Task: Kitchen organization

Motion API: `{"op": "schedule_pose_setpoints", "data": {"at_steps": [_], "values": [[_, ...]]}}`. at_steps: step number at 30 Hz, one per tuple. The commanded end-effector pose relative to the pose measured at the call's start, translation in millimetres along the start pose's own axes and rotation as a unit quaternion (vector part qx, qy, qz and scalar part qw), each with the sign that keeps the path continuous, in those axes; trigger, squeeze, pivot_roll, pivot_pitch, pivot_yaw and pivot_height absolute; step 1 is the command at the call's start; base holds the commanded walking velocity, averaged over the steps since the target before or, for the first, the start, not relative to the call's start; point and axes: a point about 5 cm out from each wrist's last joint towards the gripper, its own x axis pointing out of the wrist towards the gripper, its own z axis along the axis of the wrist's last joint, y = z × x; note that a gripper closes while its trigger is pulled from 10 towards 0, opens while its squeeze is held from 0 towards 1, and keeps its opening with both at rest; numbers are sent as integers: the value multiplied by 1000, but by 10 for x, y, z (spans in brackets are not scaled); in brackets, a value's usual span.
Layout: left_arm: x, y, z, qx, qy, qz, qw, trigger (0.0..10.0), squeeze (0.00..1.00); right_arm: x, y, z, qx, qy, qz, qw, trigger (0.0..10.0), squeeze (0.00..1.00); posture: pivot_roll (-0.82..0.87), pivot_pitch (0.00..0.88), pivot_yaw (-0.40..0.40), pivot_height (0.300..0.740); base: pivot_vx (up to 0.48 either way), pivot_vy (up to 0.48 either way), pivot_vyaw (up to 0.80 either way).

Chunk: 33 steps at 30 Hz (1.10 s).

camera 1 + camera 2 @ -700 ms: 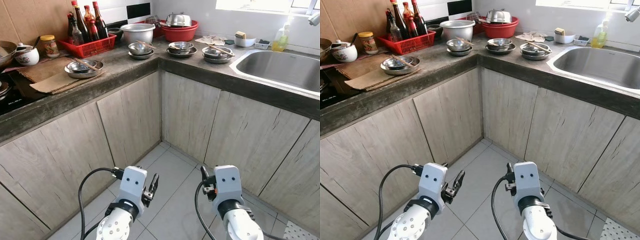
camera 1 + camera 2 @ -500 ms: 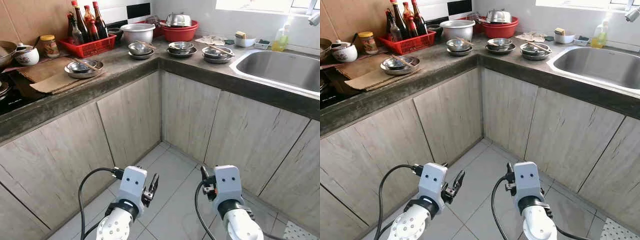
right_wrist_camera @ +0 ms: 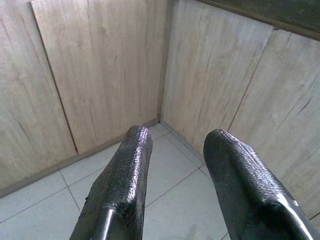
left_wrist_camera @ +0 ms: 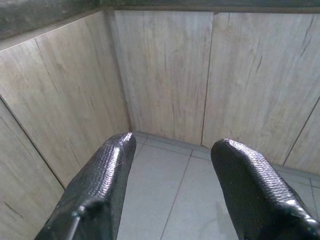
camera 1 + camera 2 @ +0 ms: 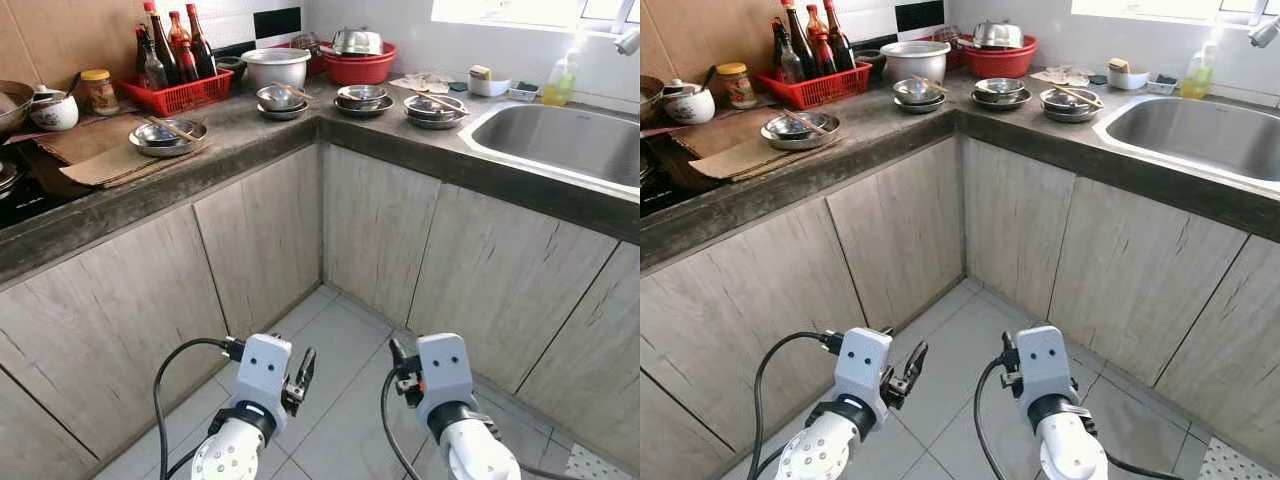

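Right pincer (image 5: 402,362) is drifting slightly toward the left one since the earlier frame; counter scene is shifting a touch, so that's your camera moving. Both pincers are hanging low over the floor tiles, fingers spread wide, holding nothing; left pincer (image 5: 303,370) is idling likewise. Your work is sitting up on the counter (image 5: 250,130): steel bowls (image 5: 360,97) by the sink (image 5: 565,135), probably staged for washing, well out of reach.

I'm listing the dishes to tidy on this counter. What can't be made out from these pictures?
- Red basin, head views: a metal lid covers its contents.
- Stove: cut off by the left edge.
- Bottle labels in the red basket: too small to read.
- Cabinets: doors shut, insides hidden.
- Sink: right part cut off.
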Motion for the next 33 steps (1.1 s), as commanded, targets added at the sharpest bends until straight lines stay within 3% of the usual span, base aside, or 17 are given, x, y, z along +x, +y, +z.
{"op": "schedule_pose_setpoints", "data": {"at_steps": [1, 6, 14, 19, 33], "values": [[-20, 16, 49, 1, -9, 5, 1000, 10000, 0, -10, -10, 33, 2, -3, -1, 1000, 10000, 0, 117, 7, -8, 740, 0, 0, 0], [-20, 16, 51, 0, -9, 6, 1000, 10000, 0, -12, -17, 47, 3, -7, -3, 1000, 10000, 0, 117, 7, -8, 740, 0, 0, 0], [-35, 21, 100, -5, -28, 6, 1000, 10000, 0, -58, -65, 192, 11, -62, -21, 998, 10000, 0, 119, 8, -1, 740, 0, 0, 0], [-37, 13, 131, 1, -39, 0, 999, 10000, 0, -73, -126, 166, 29, -57, -39, 997, 10000, 0, 118, 7, -2, 740, 0, 0, 0], [-32, 41, 132, 9, -40, 10, 999, 10000, 0, -60, -19, 192, 21, -68, 3, 997, 10000, 0, 127, 0, 0, 740, 71, 0, 0]]}}
